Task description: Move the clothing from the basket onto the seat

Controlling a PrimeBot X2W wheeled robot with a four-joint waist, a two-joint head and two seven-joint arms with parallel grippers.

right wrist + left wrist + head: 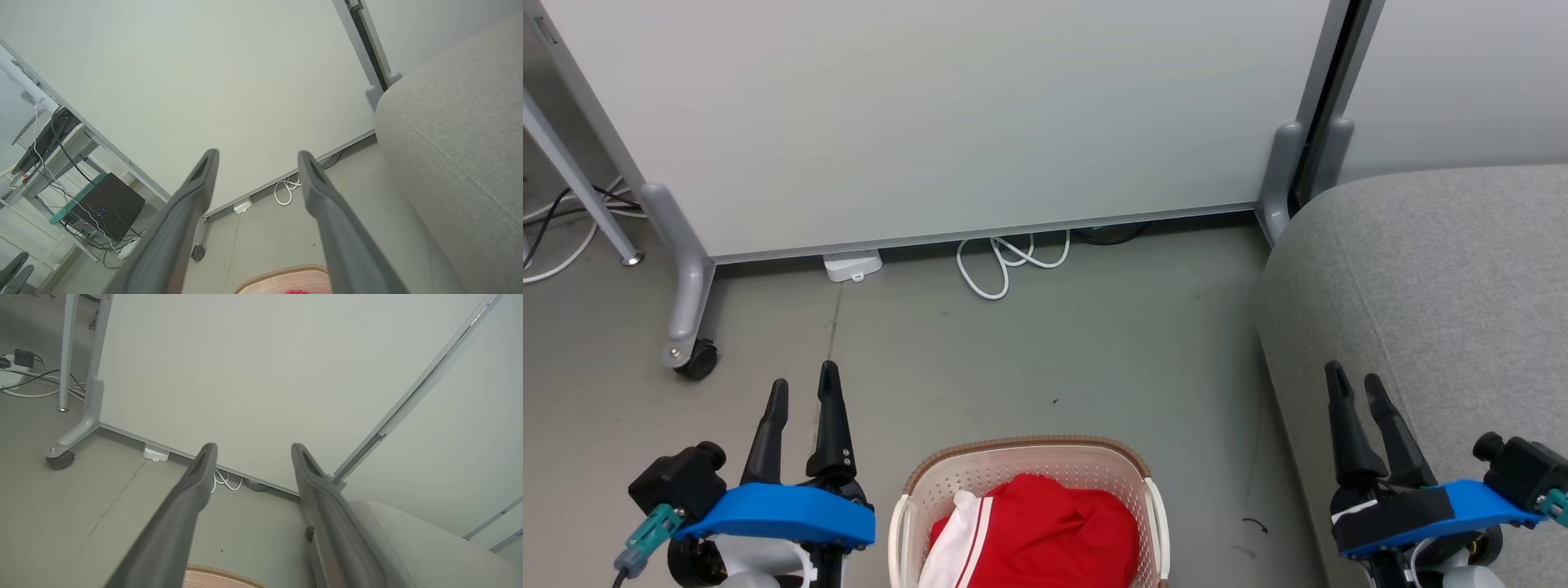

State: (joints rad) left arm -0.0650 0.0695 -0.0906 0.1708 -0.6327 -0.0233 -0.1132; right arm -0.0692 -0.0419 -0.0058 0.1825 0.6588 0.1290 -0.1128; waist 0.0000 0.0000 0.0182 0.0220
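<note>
Basket: one, sitting on the floor between the two grippers, low in the head view.
Clothing: lying in one red heap inside the basket, with a white part and thin stripes showing on its left side. I cannot tell how many pieces are making up the heap.
Seat: one, big and grey, standing to the right of the basket with a strip of floor between them.
Left gripper: one, hanging just left of the basket. Its two fingers are standing apart and holding nothing.
Right gripper: one, hanging over the seat's near edge. Its two fingers are standing apart too, holding nothing.
Board: one, pale, standing at the back on grey legs.
Wheel: one, black, sitting under the left leg.
Cable: one, white, lying in loops under the board.
Box: one, small and white, lying left of the cable.
</note>
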